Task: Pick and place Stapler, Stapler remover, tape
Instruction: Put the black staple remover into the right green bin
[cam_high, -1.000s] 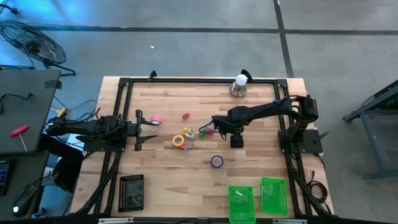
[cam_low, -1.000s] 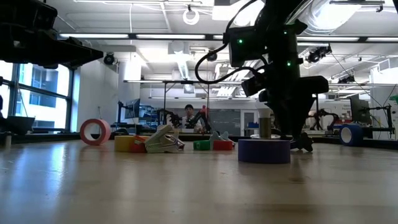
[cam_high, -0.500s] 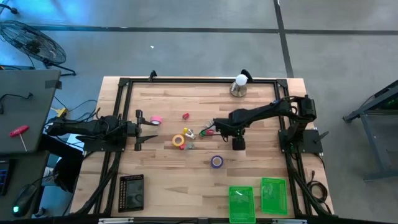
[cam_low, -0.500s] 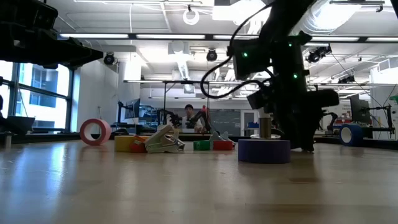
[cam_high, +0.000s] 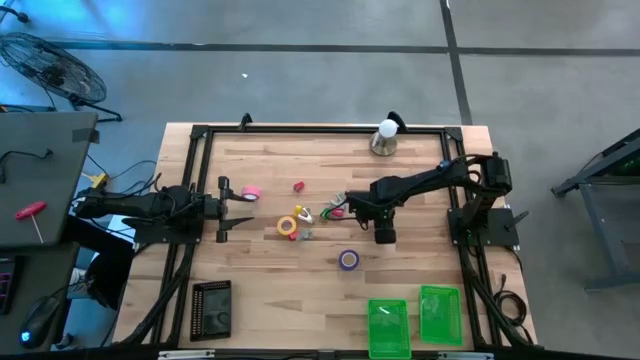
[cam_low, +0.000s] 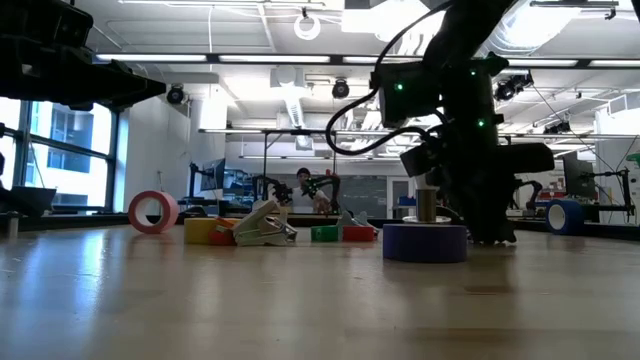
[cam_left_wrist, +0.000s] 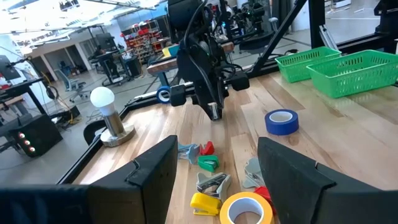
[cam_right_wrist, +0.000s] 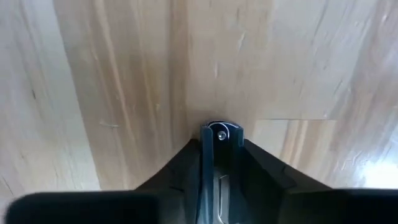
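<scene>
My right gripper (cam_high: 385, 234) points down at the middle of the table, its fingers drawn close on a narrow black-and-metal thing (cam_right_wrist: 217, 133) that I take for the stapler. The purple tape (cam_high: 348, 260) lies flat just near-left of it. The yellow tape (cam_high: 287, 226), a grey stapler remover (cam_low: 265, 225) and small red and green pieces (cam_high: 335, 210) lie in a loose cluster at the centre left. The pink tape (cam_low: 152, 211) stands on its edge. My left gripper (cam_high: 243, 210) waits open at the table's left, level above the wood. My right gripper pinches the stapler's end (cam_right_wrist: 217, 138) between its two fingers, coming from above and pointing down. Only a short metal-faced tip with a rivet shows past the fingertips. Whether it is lifted off the wood or rests on it, I cannot tell.
A bulb on a metal base (cam_high: 385, 138) stands at the far edge. Two green baskets (cam_high: 388, 325) (cam_high: 440, 315) sit at the near right edge, a black tray (cam_high: 211, 310) at the near left. Bare wood lies between the purple tape and the baskets.
My right gripper has shifted a little toward the table's near and right edges, coming down to the wood as its fingers close and pointing down. Nothing else has moved.
</scene>
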